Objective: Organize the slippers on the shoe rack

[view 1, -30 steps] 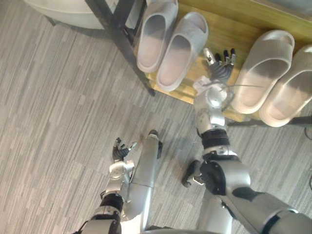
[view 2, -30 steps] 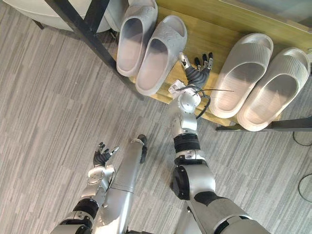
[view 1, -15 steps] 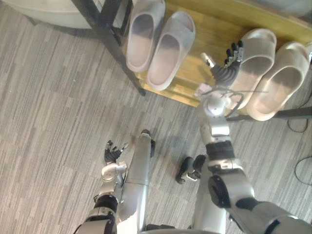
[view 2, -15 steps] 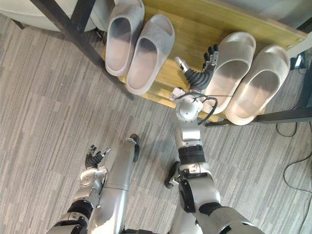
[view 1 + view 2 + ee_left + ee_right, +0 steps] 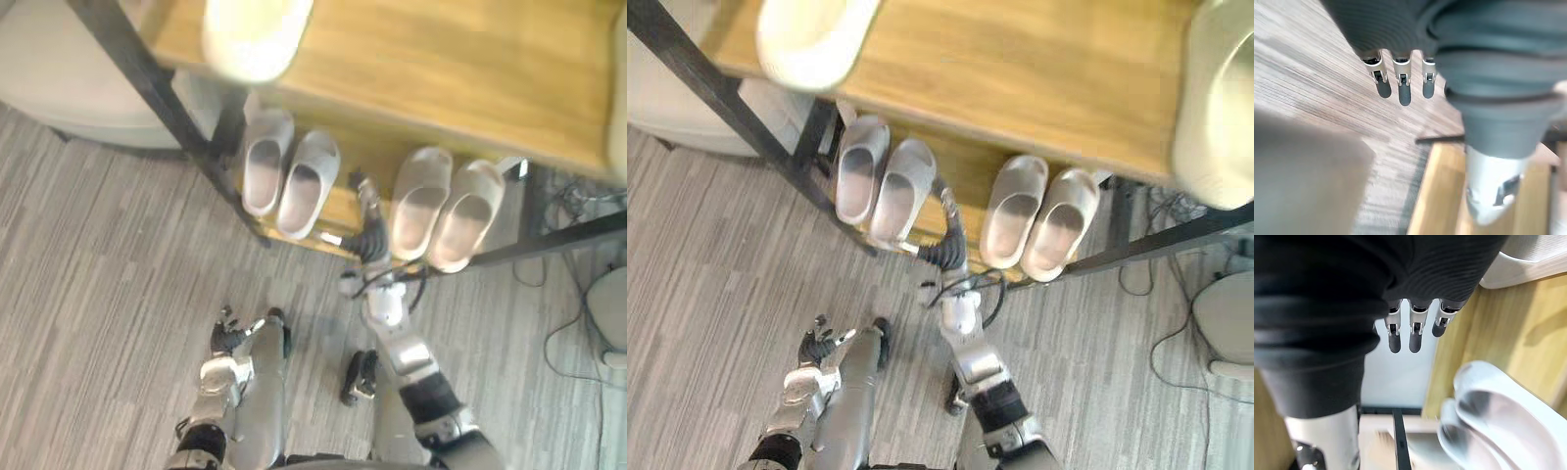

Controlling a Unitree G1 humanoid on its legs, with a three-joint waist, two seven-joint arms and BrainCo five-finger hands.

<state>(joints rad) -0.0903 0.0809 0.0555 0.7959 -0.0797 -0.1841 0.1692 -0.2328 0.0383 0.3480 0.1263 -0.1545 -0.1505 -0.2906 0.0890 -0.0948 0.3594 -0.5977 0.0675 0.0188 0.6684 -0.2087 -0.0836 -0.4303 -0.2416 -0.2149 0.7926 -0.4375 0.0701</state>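
I see the rack (image 5: 147, 78) across the upper half of the head views: a black frame with two wooden shelves. On the lower shelf (image 5: 377, 159), near the middle of the frame, two pairs of slippers lie side by side, heels toward the bottom of the frame. The grey pair (image 5: 266, 176) is on the left and the beige pair (image 5: 421, 201) on the right, and within each pair the two slippers sit close together. The upper shelf (image 5: 441, 69) fills the top of the frame. It carries one cream slipper (image 5: 253, 37) at the upper left. A second cream slipper (image 5: 1220, 108) shows at the right edge in the right eye view. My right robot hand (image 5: 368, 227) reaches onto the lower shelf in the gap between the two pairs, pointing up-frame, just beside the beige pair's left slipper. I cannot tell whether it touches that slipper. In its wrist view the fingers (image 5: 1414, 338) are straight and apart from the thumb, clasping nothing, with wood and blurred pale slippers beyond them. My left robot hand (image 5: 230, 333) hangs in the lower left of the frame over the grey striped floor (image 5: 98, 294), well clear of the rack. Its fingers (image 5: 1403, 93) are relaxed and spread, and it holds nothing.
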